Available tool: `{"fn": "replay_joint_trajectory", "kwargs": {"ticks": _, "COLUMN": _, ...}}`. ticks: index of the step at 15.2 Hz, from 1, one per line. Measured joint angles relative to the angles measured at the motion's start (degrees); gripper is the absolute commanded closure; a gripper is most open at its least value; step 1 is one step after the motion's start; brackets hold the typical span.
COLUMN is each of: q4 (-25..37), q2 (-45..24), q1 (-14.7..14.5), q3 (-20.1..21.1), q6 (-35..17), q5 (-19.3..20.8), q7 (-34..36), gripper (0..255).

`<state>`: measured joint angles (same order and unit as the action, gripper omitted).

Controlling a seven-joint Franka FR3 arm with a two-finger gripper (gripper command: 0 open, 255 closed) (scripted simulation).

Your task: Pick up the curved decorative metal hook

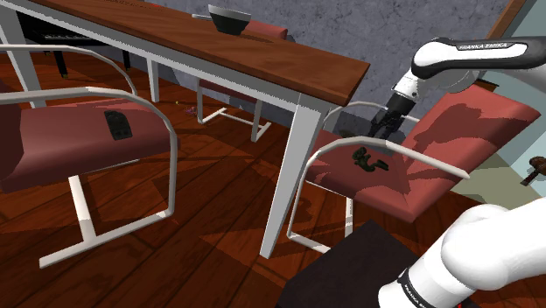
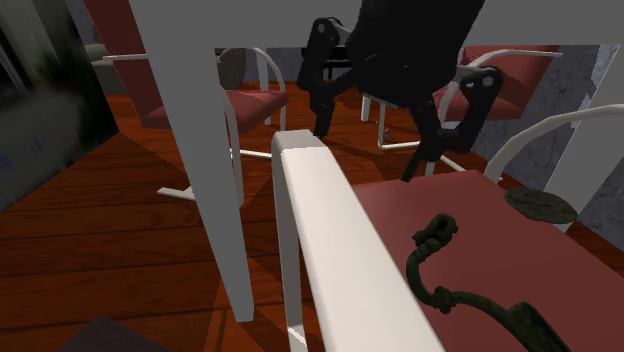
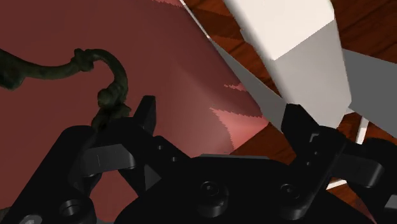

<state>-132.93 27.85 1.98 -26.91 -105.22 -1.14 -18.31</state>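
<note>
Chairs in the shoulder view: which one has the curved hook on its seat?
The shoulder view's right chair, below the gripper, bears the hook; the left chair bears a flat black object.

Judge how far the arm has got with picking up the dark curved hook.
Done: the approach, with open jaws above the red chair seat. In hand: lining up; the hook lies on the seat beside one jaw, not between them. Left: centre, close, lift.

The hook [image 3: 81, 58] runs behind the claw [image 3: 221, 109] — its lower end seemingly hidden.
</note>
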Motion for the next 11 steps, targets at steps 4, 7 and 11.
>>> {"fn": "replay_joint_trajectory", "kwargs": {"ticks": 4, "q4": 2.44, "q2": -8.98, "q1": -0.73, "q3": -6.67, "q6": -2.22, "q5": -2.83, "q7": -8.38, "gripper": 0}}
{"fn": "replay_joint_trajectory", "kwargs": {"ticks": 7, "q4": 5.15, "q2": -16.92, "q1": -1.55, "q3": -11.56, "q6": -3.08, "q5": -8.16, "q7": -15.75, "gripper": 0}}
{"fn": "replay_joint_trajectory", "kwargs": {"ticks": 11, "q4": 7.47, "q2": -24.05, "q1": -1.60, "q3": -14.39, "q6": -3.60, "q5": -13.46, "q7": -22.06, "gripper": 0}}
